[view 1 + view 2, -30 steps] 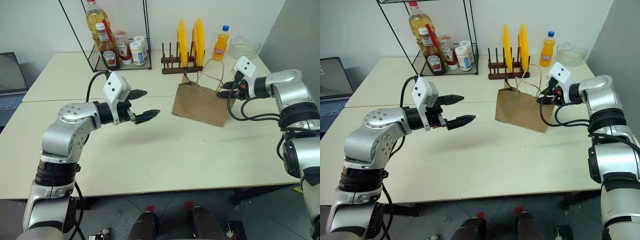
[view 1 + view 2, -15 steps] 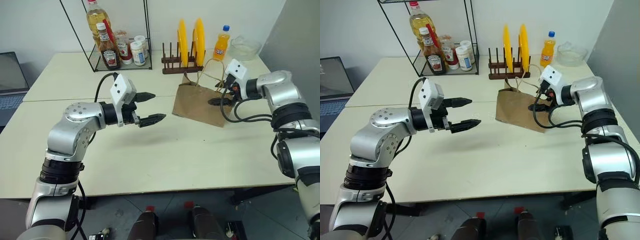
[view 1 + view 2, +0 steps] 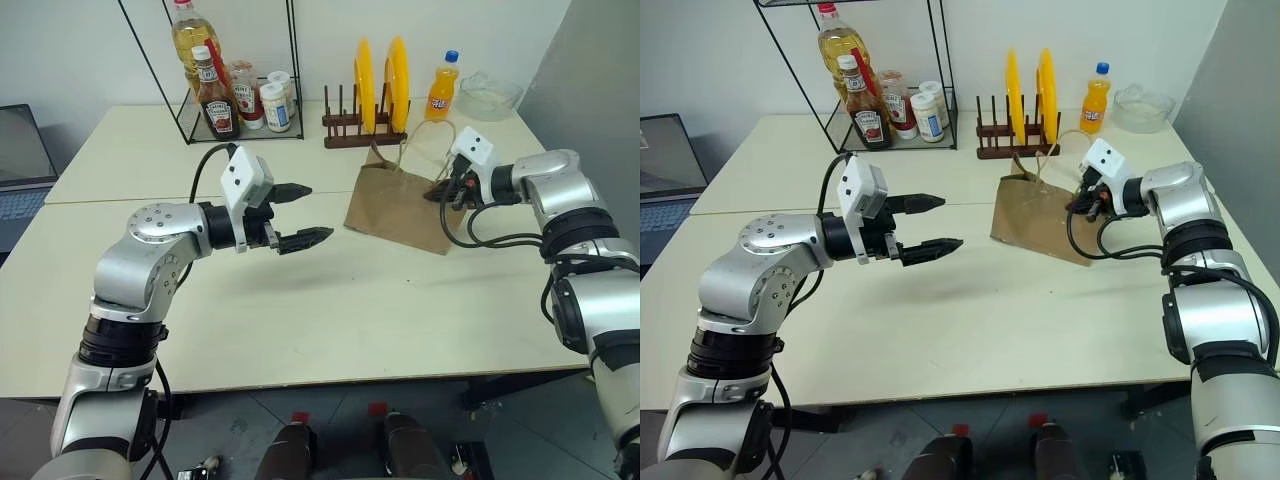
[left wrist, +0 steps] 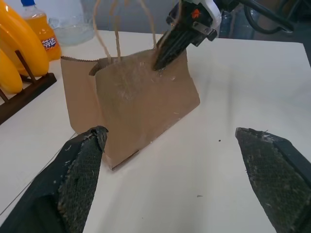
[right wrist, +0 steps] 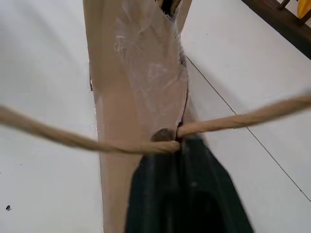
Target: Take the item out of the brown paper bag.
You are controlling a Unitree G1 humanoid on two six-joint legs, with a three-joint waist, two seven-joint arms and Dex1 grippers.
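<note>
The brown paper bag (image 3: 395,205) stands upright on the table, its twine handles (image 3: 425,140) sticking up. My right gripper (image 3: 443,192) is shut on the bag's top rim at its right end, just where a handle enters the paper (image 5: 165,135). My left gripper (image 3: 318,211) hovers open and empty a little to the left of the bag, pointing at it. In the left wrist view the bag (image 4: 136,97) sits beyond the two spread fingers (image 4: 82,179). The item is hidden inside the bag.
Behind the bag stand a wooden rack with yellow plates (image 3: 380,85), an orange soda bottle (image 3: 441,88) and a glass bowl (image 3: 488,95). A wire rack with sauce bottles (image 3: 215,90) is at the back left. A laptop (image 3: 20,170) lies at the far left.
My right gripper, partly open around the bag's rim earlier, has shut on it. The left gripper stays open and has hardly moved.
</note>
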